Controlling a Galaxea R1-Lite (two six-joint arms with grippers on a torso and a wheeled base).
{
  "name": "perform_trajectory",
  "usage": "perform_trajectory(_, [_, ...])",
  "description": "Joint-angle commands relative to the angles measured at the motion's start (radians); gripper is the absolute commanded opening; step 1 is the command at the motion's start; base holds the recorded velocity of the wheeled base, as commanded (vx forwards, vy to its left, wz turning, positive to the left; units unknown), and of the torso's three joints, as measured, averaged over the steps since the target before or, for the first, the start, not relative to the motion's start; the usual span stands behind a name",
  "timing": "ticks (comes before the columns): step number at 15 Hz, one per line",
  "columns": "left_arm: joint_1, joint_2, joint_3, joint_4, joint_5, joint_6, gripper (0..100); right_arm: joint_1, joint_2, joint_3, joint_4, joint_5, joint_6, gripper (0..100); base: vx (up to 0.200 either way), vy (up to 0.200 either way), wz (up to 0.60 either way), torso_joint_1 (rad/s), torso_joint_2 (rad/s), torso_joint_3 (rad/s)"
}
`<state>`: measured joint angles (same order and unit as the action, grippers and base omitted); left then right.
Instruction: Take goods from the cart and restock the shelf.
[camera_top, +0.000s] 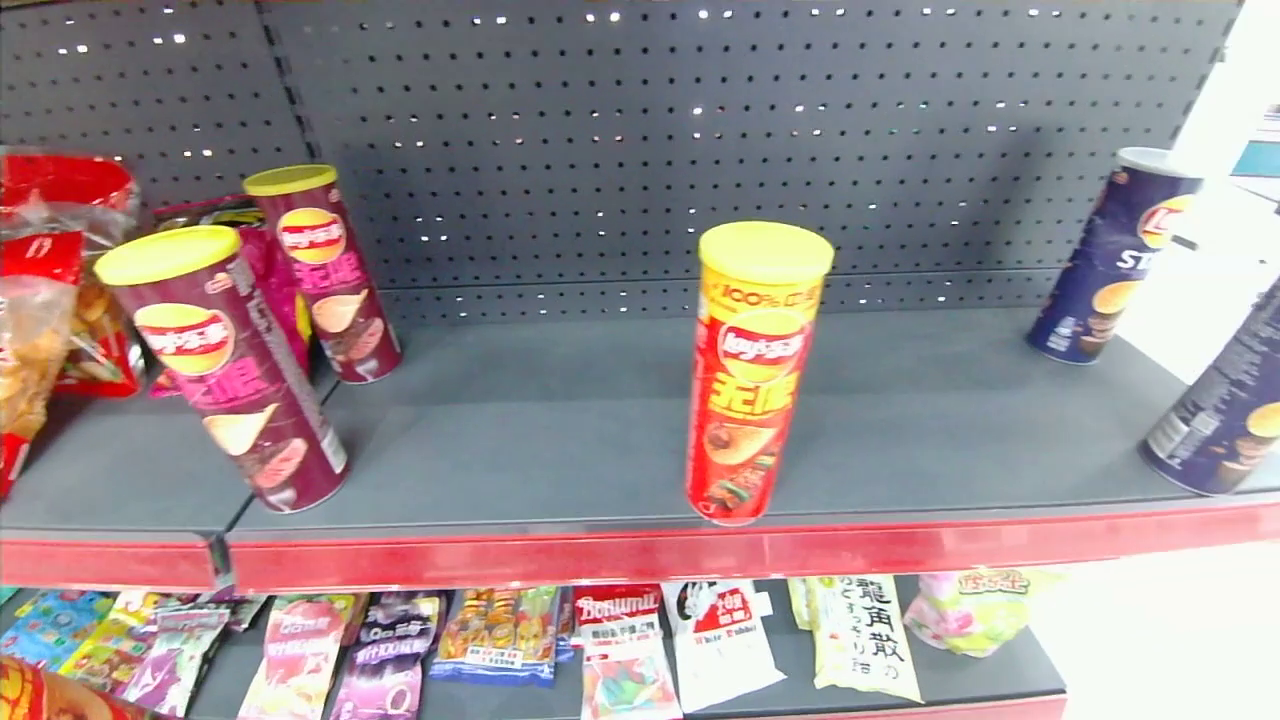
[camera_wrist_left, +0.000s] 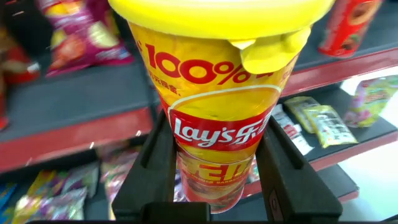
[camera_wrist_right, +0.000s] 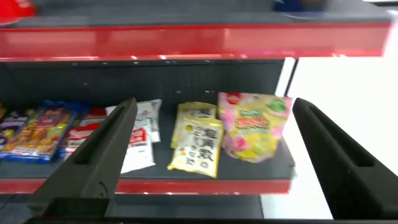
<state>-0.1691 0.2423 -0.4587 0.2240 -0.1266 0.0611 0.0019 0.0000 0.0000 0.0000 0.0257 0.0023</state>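
Observation:
My left gripper (camera_wrist_left: 217, 171) is shut on a yellow crisp can with a yellow lid (camera_wrist_left: 214, 93), its black fingers (camera_wrist_left: 158, 162) pressing both sides of the tube. The can is held upright in front of the shelves. On the upper shelf (camera_top: 560, 440), a red and yellow can (camera_top: 757, 372) stands near the red front edge in the middle. My right gripper (camera_wrist_right: 217, 155) is open with nothing between its fingers, facing the lower shelf's snack bags (camera_wrist_right: 252, 127).
Two maroon cans (camera_top: 225, 365) (camera_top: 325, 270) stand at the upper shelf's left, beside red snack bags (camera_top: 50, 290). Two dark blue cans (camera_top: 1115, 255) (camera_top: 1225, 405) stand at its right end. The pegboard back wall (camera_top: 700, 130) closes the shelf. Packets (camera_top: 620, 645) lie on the lower shelf.

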Motion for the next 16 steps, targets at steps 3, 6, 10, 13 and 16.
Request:
perform_trajectory(3, [-0.001, 0.002, -0.003, 0.000, -0.001, 0.000, 0, 0.000, 0.002, 0.000, 0.000, 0.002, 0.001, 100, 0.000, 0.000, -0.40, 0.002, 0.00, 0.000])
perform_trajectory(6, [-0.003, 0.009, 0.000, 0.000, -0.013, 0.000, 0, 0.000, 0.002, 0.000, 0.000, 0.002, 0.002, 100, 0.000, 0.000, 0.00, 0.000, 0.00, 0.000])
perform_trajectory(10, [-0.003, 0.114, -0.008, -0.046, -0.146, 0.002, 0, 0.000, 0.002, 0.000, 0.000, 0.002, 0.002, 100, 0.000, 0.000, 0.00, 0.000, 0.00, 0.000])
perform_trajectory(13, [-0.003, 0.388, -0.008, -0.288, -0.219, 0.006, 0, 0.000, 0.002, 0.000, 0.000, 0.002, 0.002, 100, 0.000, 0.000, 0.00, 0.000, 0.00, 0.000])
perform_trajectory(16, [-0.020, 0.623, -0.018, -0.526, -0.226, 0.009, 0, 0.000, 0.002, 0.000, 0.000, 0.002, 0.002, 100, 0.000, 0.000, 0.00, 0.000, 0.00, 0.000])
